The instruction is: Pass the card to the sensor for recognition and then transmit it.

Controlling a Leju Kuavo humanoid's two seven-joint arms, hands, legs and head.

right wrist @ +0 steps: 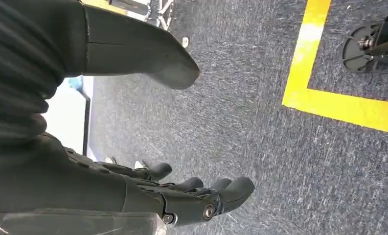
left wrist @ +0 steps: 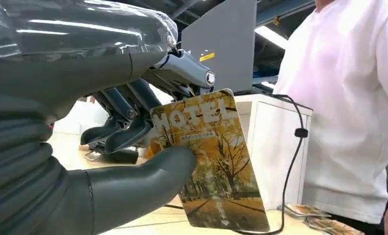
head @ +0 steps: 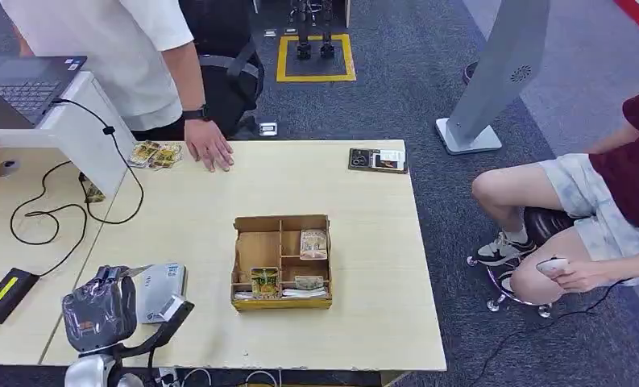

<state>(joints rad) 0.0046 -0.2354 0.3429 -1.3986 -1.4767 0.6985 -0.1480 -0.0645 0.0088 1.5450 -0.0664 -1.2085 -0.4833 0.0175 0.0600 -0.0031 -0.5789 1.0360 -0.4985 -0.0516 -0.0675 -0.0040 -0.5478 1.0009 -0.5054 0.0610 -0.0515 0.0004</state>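
Observation:
My left hand [head: 100, 313] hovers at the table's near left corner, just left of the white card sensor [head: 161, 292]. In the left wrist view the left hand [left wrist: 128, 132] pinches a yellow hotel card [left wrist: 216, 166] with autumn trees between thumb and fingers, held upright. In the head view a thin edge of the card [head: 137, 270] shows above the sensor's left side. My right hand [right wrist: 148, 152] hangs over grey carpet, its fingers spread and holding nothing.
A wooden compartment box [head: 255, 251] with several cards stands mid-table. A person in a white shirt rests a hand [head: 209, 145] on the far edge beside loose cards [head: 156, 154]. A dark device [head: 377, 160] lies far right. Cables [head: 50, 214] and a laptop [head: 22, 85] are at left. Another person [head: 590, 210] sits right.

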